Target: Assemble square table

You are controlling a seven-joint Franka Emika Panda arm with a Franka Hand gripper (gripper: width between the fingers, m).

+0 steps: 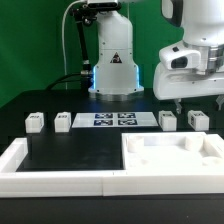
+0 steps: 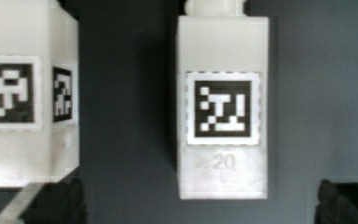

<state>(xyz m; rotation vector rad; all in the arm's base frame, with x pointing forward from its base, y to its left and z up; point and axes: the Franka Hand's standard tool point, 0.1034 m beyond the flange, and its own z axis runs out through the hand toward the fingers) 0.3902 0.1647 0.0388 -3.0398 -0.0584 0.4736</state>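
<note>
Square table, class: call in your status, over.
Pincer open, above leg block. Slab flat, no legs fitted. Second leg block close alongside.

leg block (image 2: pixel 224 100): white, black-white tag | slab (image 1: pixel 172 162): white | work surface (image 1: pixel 70 150): black

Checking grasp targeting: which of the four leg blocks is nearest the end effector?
The leg block at the exterior view's far right, directly under the end effector; the other three sit further toward the exterior view's left.
</note>
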